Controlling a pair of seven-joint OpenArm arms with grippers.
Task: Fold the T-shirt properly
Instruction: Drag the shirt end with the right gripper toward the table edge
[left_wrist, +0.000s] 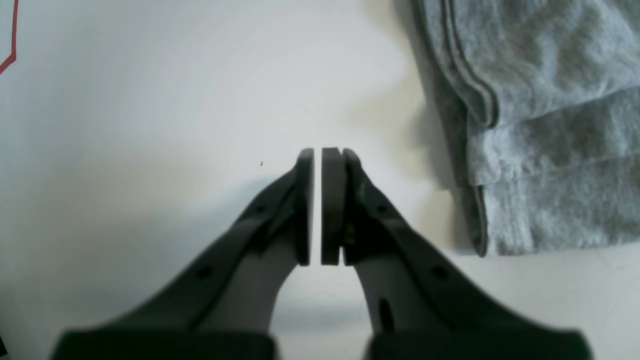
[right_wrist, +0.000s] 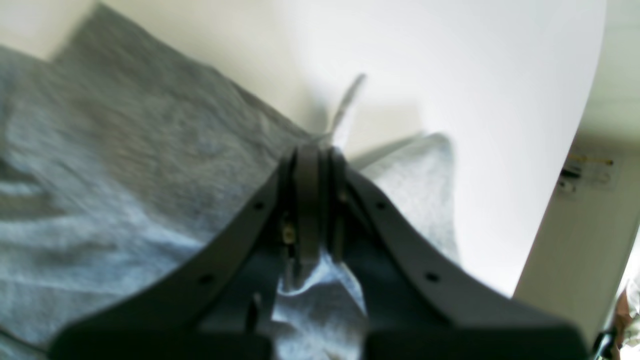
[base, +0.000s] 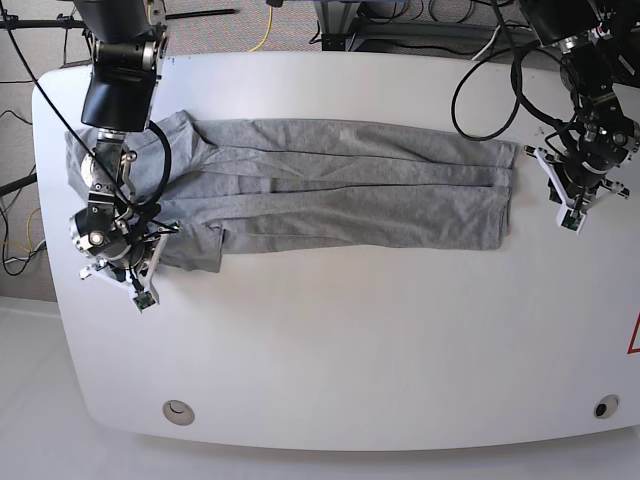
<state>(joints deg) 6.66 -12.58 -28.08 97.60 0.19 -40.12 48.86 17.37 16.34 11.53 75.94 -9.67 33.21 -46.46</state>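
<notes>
A: Where is the T-shirt (base: 330, 190) found?

B: It is laid out lengthwise across the far half of the white worktop (base: 350, 340), already folded into a long band, with layered edges seen in the left wrist view. A sleeve end is bunched at the left of the base view.

A: What is held by the right tool (right_wrist: 312, 150)?

B: Grey cloth is pinched between its closed jaws; fabric is seen bulging out below them and a thin edge sticks up beyond the tips. The grip is taken at the near left corner of the band.

A: And the left tool (left_wrist: 318, 155)?

B: It is closed too, only a thin slit being left between the pads, and nothing is held. It is kept over bare worktop, just beside the right end of the shirt and not touching it.

A: Which step is judged to be in hand?

B: Folding in or straightening the sleeve at the left end, most likely. The held cloth would need to be let go there, not carried toward the right end.
</notes>
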